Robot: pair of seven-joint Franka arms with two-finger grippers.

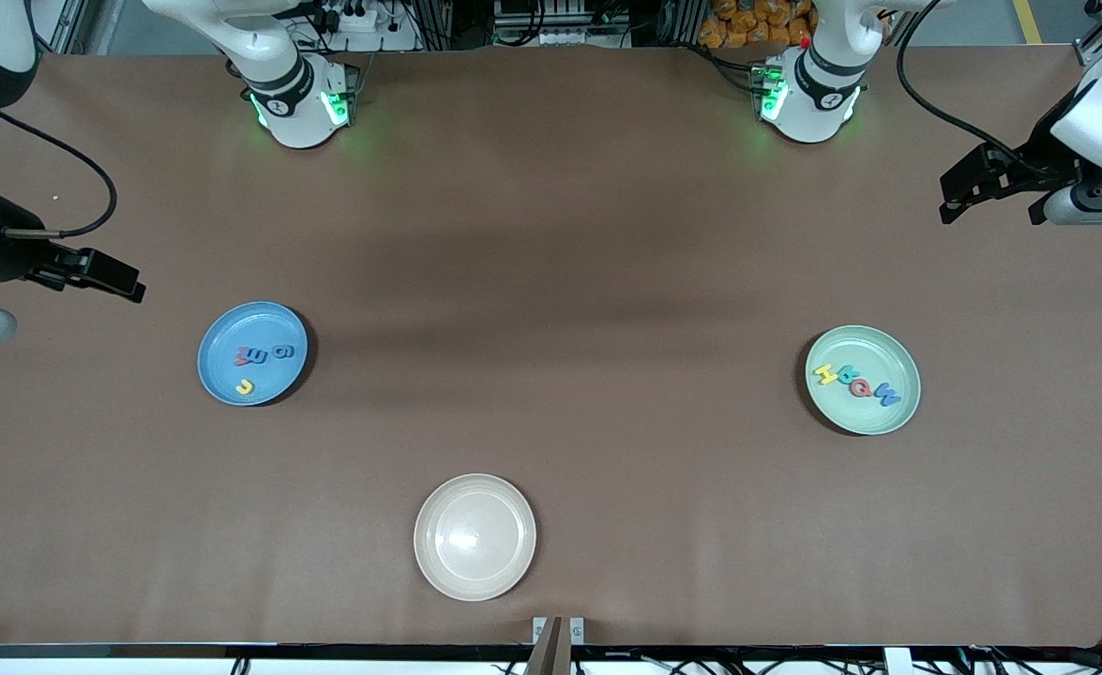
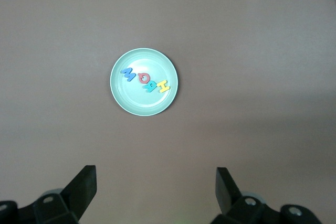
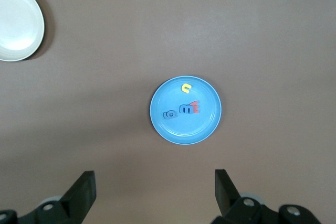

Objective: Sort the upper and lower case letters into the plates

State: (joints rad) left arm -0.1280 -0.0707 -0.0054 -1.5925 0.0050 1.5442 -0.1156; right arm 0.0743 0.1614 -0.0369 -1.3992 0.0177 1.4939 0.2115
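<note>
The blue plate (image 1: 232, 323) lies toward the right arm's end of the table and holds several small letters (image 1: 261, 354), red, blue and yellow. It also shows in the right wrist view (image 3: 184, 129). The mint green plate (image 1: 865, 342) lies toward the left arm's end and holds a row of several letters (image 1: 858, 383), yellow, teal, red and blue. It also shows in the left wrist view (image 2: 142, 106). My left gripper (image 1: 988, 214) (image 2: 156, 174) is open and empty, high over bare table. My right gripper (image 1: 110, 274) (image 3: 155, 177) is open and empty, high over bare table.
An empty cream-beige plate (image 1: 475, 577) lies near the table's front edge, midway between the two arms' ends, and shows at a corner of the right wrist view (image 3: 16, 45). Brown table surface (image 1: 551, 328) spreads between the plates.
</note>
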